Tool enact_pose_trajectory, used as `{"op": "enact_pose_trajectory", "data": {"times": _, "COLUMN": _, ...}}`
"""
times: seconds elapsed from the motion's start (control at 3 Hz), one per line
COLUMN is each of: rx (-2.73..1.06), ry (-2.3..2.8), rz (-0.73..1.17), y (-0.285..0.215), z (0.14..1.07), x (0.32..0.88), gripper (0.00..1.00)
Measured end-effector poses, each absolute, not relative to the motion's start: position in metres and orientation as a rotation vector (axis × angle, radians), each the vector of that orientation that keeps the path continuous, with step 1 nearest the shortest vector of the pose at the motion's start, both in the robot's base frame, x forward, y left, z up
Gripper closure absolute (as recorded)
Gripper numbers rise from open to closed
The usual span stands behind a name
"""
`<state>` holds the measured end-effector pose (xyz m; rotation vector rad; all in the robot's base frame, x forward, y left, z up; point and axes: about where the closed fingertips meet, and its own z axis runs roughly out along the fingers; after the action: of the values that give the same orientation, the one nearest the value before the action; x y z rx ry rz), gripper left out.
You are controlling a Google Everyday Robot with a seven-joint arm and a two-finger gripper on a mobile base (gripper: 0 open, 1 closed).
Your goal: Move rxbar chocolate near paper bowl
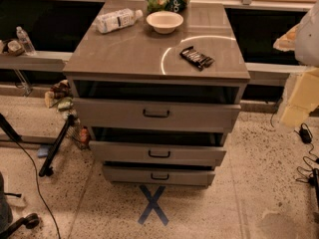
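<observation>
The rxbar chocolate [196,58], a small black bar with white lettering, lies flat on the grey cabinet top [124,54], right of centre and towards the front. The paper bowl [164,21], round and cream-white, stands upright at the back middle of the top, well apart from the bar. My gripper [299,101] shows with the arm as a pale shape at the right edge of the view. It is beside the cabinet, higher than the top and far from the bar. It holds nothing that I can see.
A clear plastic bottle with a white label [117,20] lies on its side left of the bowl. A green chip bag [168,0] sits behind the bowl. Three drawers [157,113] stand part open below. Cables [306,133] and a blue floor X [152,204] are nearby.
</observation>
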<state>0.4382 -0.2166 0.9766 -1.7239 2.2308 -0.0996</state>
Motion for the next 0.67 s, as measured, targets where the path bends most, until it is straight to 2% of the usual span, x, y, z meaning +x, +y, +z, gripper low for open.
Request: {"op": "enact_pose_trajectory", "data": {"times": 0.67, "rx": -1.665, "ry": 2.200, "rz": -0.072, "y": -0.209, "z": 0.973, "x": 0.450, "gripper": 0.00}}
